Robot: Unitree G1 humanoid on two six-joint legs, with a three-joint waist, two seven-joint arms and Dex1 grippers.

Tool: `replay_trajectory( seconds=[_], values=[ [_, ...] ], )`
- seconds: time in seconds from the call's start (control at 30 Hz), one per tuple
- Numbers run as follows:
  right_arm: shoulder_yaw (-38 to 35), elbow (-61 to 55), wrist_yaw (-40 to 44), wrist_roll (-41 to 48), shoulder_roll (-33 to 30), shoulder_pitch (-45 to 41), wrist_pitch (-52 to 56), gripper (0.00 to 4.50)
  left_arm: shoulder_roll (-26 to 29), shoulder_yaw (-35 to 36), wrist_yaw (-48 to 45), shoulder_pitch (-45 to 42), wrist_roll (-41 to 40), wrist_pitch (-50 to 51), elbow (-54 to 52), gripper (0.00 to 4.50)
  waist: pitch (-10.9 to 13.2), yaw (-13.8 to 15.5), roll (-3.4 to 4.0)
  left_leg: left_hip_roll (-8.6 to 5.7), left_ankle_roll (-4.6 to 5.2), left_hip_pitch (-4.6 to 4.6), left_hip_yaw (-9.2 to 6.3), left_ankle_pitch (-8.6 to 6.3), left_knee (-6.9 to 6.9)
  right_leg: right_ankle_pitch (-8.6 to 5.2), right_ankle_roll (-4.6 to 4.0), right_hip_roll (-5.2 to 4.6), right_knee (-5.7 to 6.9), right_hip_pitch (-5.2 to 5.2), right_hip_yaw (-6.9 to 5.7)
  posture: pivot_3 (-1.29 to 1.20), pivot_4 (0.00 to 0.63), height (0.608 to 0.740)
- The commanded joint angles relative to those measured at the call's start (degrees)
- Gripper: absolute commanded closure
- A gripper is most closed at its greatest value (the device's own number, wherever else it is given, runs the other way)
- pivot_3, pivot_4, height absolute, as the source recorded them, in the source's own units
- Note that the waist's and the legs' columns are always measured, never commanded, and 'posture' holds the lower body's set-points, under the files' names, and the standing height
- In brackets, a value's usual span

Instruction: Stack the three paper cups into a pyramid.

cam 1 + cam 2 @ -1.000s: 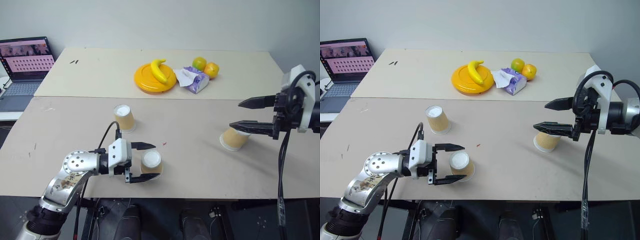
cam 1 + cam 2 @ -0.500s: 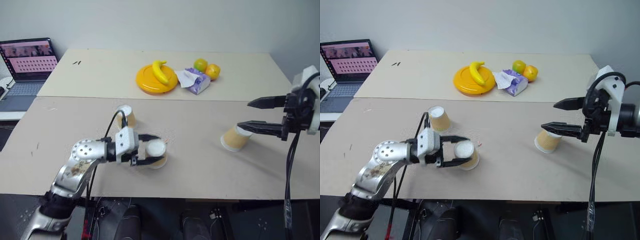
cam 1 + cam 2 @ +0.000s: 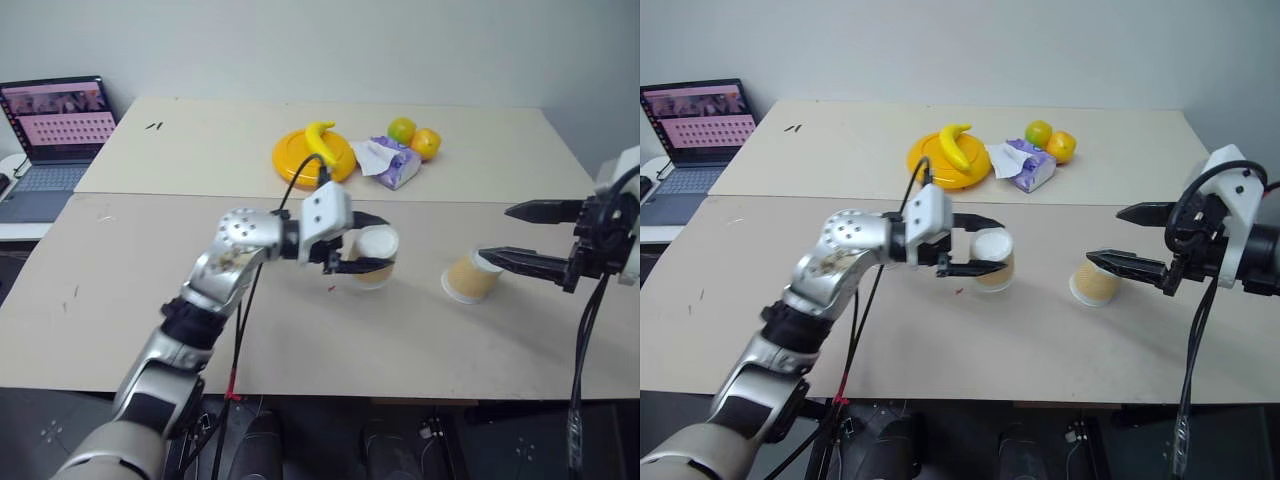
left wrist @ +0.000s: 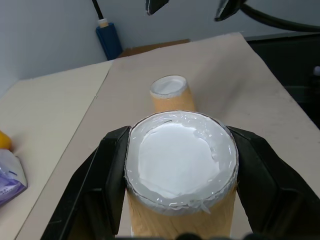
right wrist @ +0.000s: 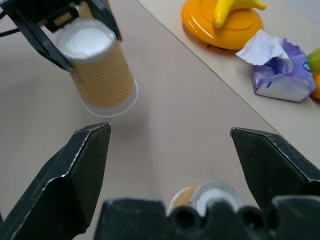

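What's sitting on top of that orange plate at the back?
A yellow banana lies on the orange plate. The left arm crosses in front of the plate's near edge, so that part is covered.

Bare table [image 3: 420, 340] between held cup [image 3: 375, 255] and right cup [image 3: 468, 277].

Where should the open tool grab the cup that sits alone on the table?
Probably around its tan side wall, near the middle, one finger on each side. The lone cup stands upside down, white base up, leaning slightly, so its narrow upper part fits between the fingers. The right tool is open and close by, so coming in level from the right looks easiest. The left tool already holds another cup.
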Motion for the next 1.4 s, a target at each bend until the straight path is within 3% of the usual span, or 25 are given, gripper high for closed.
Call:
replay_trajectory(
  seconds=[0.03,0.2,0.43,0.57,0.87,1.07,1.2,1.27,1.33,1.4],
  values=[
    [-5.36,-3.49,-2.32,1.75,0.58,1.38,1.31,0.0,-1.94,-2.01,-1.41,-0.58,3.78,-7.2,7.43,1.53,0.0,-0.14,0.0,0.0,0.0,-0.01,0.0,0.0,0.0,0.0,0.0,0.0,0.0,-0.01,0.0,0.0,0.15,0.732],
    [-7.5,-6.56,-5.12,3.39,1.49,3.23,2.89,0.0,-4.45,-3.14,-3.27,-0.93,7.04,-16.08,17.73,1.53,0.0,-0.25,0.01,0.0,0.0,-0.02,-0.01,0.0,-0.08,-0.01,-0.01,0.0,0.0,-0.05,0.01,0.0,0.15,0.732],
    [-9.83,-9.72,-8.59,5.58,1.68,5.18,4.95,0.0,-7.33,-1.09,-5.22,-2.56,6.41,-17.35,23.71,1.53,-0.02,0.18,-0.01,-0.02,0.0,-0.01,-0.06,0.0,-0.01,0.0,0.0,0.0,0.0,0.04,-0.01,0.0,0.15,0.732],
    [-10.54,-10.74,-9.77,6.7,1.71,5.99,5.32,0.0,-7.9,-0.02,-5.21,-3.35,6.7,-17.65,25.09,0.09,-0.02,0.0,0.0,-0.03,0.0,-0.03,-0.07,0.0,-0.03,-0.01,0.0,0.0,-0.01,0.01,0.0,0.0,0.15,0.732],
    [-8.46,-7.6,-8.76,6.13,0.61,5.02,2.98,0.0,-6.37,5.8,-7.92,-8.07,-0.69,-5.57,14.53,0.03,-0.02,-0.15,0.0,-0.03,0.01,-0.05,-0.07,0.01,-0.03,-0.01,0.01,0.0,0.01,-0.01,0.0,0.0,0.15,0.732],
    [-3.92,-4.62,-8.13,5.02,0.55,1.75,1.08,0.0,-1.81,14.55,-0.04,-17.07,-5.66,9.4,6.24,0.03,-0.02,-0.34,0.0,-0.03,0.01,-0.13,-0.1,0.01,-0.04,-0.04,0.05,0.0,0.0,-0.07,0.0,0.0,0.15,0.732],
    [-1.66,-3.28,-7.24,4.58,0.58,0.08,0.1,0.0,4.16,18.63,6.19,-17.56,-4.35,15.42,4.51,0.03,-0.04,-0.82,0.03,-0.03,0.01,0.03,-0.08,0.0,-0.17,-0.13,0.15,0.0,-0.01,-0.01,0.01,0.0,0.15,0.732],
    [0.85,-1.54,-5.68,3.96,0.18,-1.64,-0.99,0.0,8.74,20.49,10.04,-14.67,-1.87,15.85,2.71,0.03,-0.04,-1.31,0.04,-0.02,0.01,0.05,-0.09,0.01,-0.2,-0.13,0.14,0.01,0.02,-0.02,0.01,0.0,0.15,0.732],
    [3.94,0.91,-3.18,3.61,-0.42,-5.04,-2.27,0.0,12.08,26.82,16.61,-8.32,-2.37,19.73,-2.25,0.03,-0.04,-2.13,0.05,-0.02,0.01,0.05,-0.05,0.01,-0.19,-0.11,0.11,0.0,0.02,-0.03,0.04,0.0,0.15,0.732],
    [6.33,3.17,-0.82,3.1,-0.92,-7.86,-3.39,0.0,16.17,28.84,14.2,1.48,-4.6,21.09,-11.73,0.03,-0.05,-2.71,0.07,-0.02,0.01,0.11,-0.02,0.01,-0.27,-0.08,0.06,0.01,0.03,-0.04,0.11,0.0,0.15,0.732]
  ],
)
